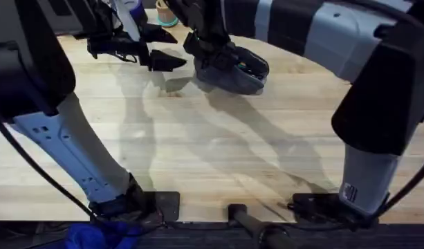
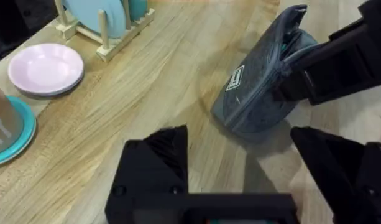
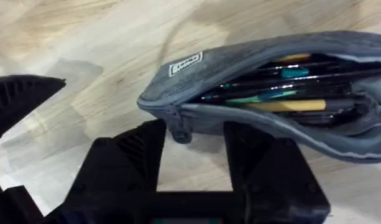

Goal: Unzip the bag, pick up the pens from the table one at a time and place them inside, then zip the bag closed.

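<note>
Where the bare plank surface [image 1: 218, 152] runs out from the arm bases, lies clear wood up to the pouch [image 1: 232, 70] at the far middle. Unzipped along its length, mouth gaping, with pens [image 3: 283, 93] packed inside: dark barrels, a teal one, a yellow one. Carries a small white label [image 2: 235, 79] on its side. Just over the pouch, right gripper [image 3: 193, 134], fingers spread, straddling the zipper end and its pull [image 3: 181, 127]; cannot tell whether touching. Just left of the pouch, left gripper [image 1: 156, 52], fingers spread wide and holding nothing, apart from the fabric. Farther beyond the pouch, toward the left: pink plate [image 2: 46, 67], teal coaster [image 2: 19, 134], wooden rack [image 2: 106, 25] with a pale blue plate.
</note>
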You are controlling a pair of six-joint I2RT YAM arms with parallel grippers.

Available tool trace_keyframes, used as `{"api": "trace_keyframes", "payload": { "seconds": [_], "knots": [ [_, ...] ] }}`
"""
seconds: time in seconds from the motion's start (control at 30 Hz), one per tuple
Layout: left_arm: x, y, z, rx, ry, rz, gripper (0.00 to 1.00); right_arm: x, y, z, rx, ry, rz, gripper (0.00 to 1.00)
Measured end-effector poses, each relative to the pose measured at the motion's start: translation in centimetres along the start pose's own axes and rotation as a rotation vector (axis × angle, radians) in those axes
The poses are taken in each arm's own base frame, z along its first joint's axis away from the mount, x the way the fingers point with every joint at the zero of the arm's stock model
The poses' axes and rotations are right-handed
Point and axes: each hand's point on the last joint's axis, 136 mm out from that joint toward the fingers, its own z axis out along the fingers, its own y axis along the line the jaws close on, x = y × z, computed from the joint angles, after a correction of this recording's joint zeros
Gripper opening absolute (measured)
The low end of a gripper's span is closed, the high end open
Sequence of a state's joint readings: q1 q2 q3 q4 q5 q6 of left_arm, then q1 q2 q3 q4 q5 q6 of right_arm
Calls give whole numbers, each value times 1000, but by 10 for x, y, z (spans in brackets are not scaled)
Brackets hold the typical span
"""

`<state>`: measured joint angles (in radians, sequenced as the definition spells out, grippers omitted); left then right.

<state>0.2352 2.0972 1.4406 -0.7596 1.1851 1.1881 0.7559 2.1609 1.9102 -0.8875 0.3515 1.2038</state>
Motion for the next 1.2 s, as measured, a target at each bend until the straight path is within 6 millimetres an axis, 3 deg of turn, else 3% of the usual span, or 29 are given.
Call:
{"api": "trace_keyframes", "payload": {
  "seconds": [0.13, 0.27, 0.57, 1.2],
  "knots": [
    [0, 0, 0, 0, 0, 0, 993, 1, 0, 2, 4, 1, -1, 516],
    [0, 0, 0, 0, 0, 0, 993, 2, -1, 4, 9, 3, -6, 306],
    [0, 0, 0, 0, 0, 0, 993, 1, 0, 4, 5, 2, -6, 47],
    [0, 0, 0, 0, 0, 0, 993, 2, -1, 4, 7, 4, -54, 34]
  ]
}}
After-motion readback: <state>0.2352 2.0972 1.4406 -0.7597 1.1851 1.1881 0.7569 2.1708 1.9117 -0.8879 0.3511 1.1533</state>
